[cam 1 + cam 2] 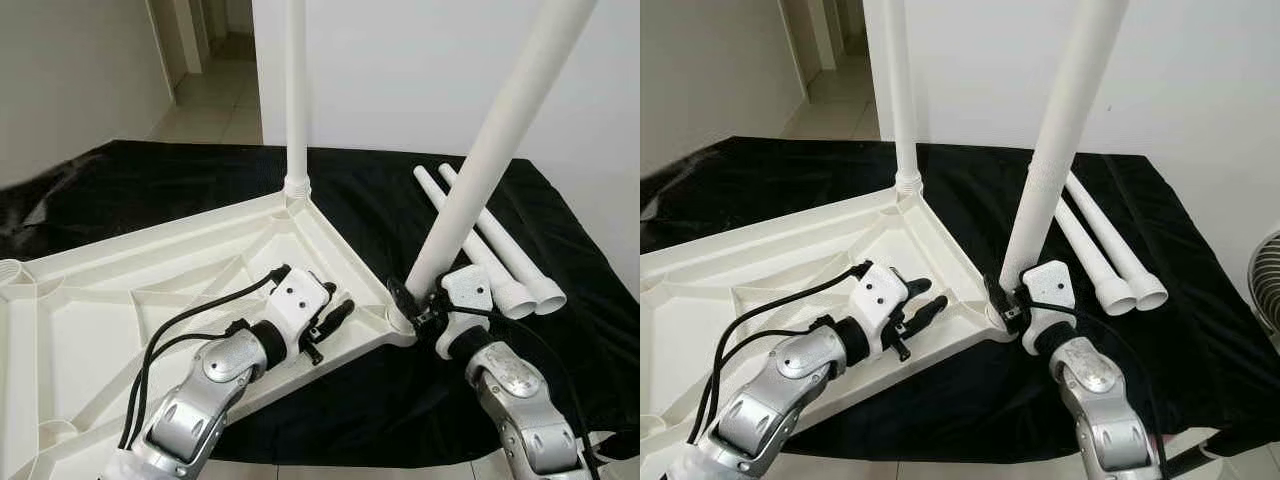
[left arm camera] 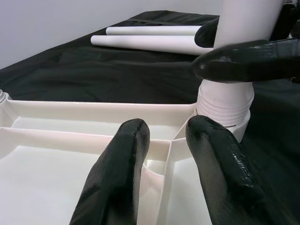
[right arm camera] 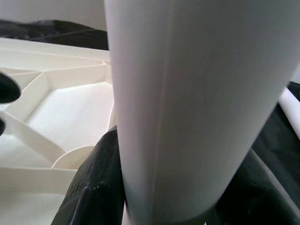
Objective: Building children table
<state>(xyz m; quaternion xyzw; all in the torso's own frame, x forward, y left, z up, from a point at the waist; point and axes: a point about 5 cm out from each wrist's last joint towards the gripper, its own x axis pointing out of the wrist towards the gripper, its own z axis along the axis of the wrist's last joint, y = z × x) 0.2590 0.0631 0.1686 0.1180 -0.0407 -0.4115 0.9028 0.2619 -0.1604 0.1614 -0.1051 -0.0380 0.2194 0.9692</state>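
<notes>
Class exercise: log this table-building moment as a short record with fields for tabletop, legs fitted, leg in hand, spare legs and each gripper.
tabletop: white tabletop upside down on black cloth
legs fitted: upright leg at far corner
leg in hand: upright leg, foot at near corner socket
spare legs: two spare legs lying on the cloth
right gripper: clamped around the near leg
left gripper: open, over the tabletop rim

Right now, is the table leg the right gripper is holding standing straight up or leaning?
Standing straight up. The leg in the right gripper stands upright in the corner socket, just as the far leg on the tabletop stands straight.
</notes>
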